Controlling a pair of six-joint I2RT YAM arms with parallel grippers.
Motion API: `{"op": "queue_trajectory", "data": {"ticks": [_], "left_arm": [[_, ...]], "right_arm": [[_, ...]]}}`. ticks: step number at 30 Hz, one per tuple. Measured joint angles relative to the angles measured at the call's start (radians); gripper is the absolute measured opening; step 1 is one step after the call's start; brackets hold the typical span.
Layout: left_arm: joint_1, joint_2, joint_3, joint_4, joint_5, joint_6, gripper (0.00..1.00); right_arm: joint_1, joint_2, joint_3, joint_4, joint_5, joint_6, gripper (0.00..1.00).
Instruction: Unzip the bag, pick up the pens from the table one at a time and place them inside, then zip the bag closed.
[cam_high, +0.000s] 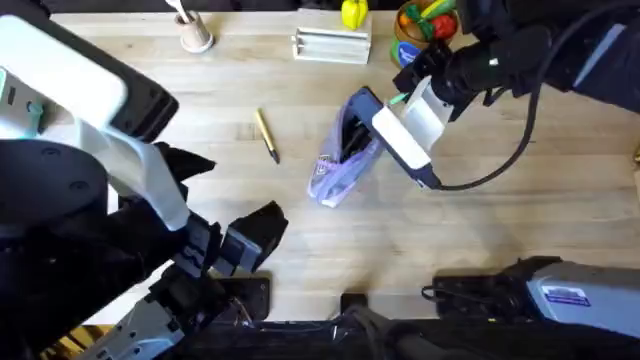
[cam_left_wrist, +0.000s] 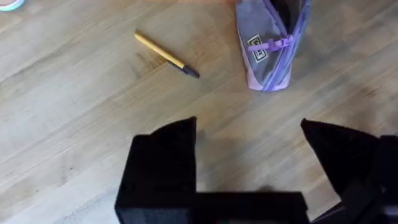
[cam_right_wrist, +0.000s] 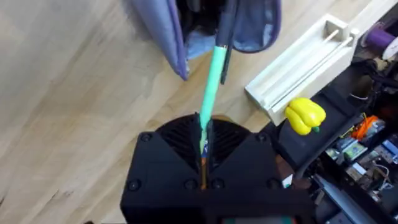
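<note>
Translucent purple soft pouch (cam_high: 345, 150) unzipped on tabletop (cam_high: 480, 230) | my right tool (cam_right_wrist: 204, 127) clamps light green pen (cam_right_wrist: 214, 78), tip in pouch mouth | my left tool (cam_left_wrist: 249, 140) spread wide, empty | yellow-tan pen (cam_high: 266, 134) lies apart

Lighting is even and bright, from above; the counter (cam_high: 300, 230) reads pale, with no harsh glare. Shadows are soft: a faint one lies beside the yellow pen (cam_high: 266, 134), and a dim patch falls under the left arm's fingers (cam_left_wrist: 163, 163). The left arm (cam_high: 80, 190) looms large and blurred close under the overhead camera. In the right wrist view, the background clutter is out of focus.
</note>
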Motion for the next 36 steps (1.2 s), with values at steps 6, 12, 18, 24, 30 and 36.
{"op": "queue_trajectory", "data": {"ticks": [6,12,18,24,30,36], "left_arm": [[0.0,0.0,0.0,0.0,0.0,0.0,0.993],[0.0,0.0,0.0,0.0,0.0,0.0,0.993],[0.0,0.0,0.0,0.0,0.0,0.0,0.994],[0.0,0.0,0.0,0.0,0.0,0.0,0.992],[0.0,0.0,0.0,0.0,0.0,0.0,0.993],[0.0,0.0,0.0,0.0,0.0,0.0,0.993]], "right_arm": [[0.002,0.024,0.0,0.002,-0.063,-0.004,0.031],[0.045,0.11,0.0,0.072,-0.078,-0.004,0.031],[0.121,0.191,0.0,0.102,-0.077,-0.006,0.031],[0.175,0.227,0.0,0.109,-0.066,-0.007,0.031],[0.182,0.231,0.0,0.107,-0.07,-0.007,0.032],[0.182,0.231,0.0,0.091,-0.079,-0.005,0.16]]}}
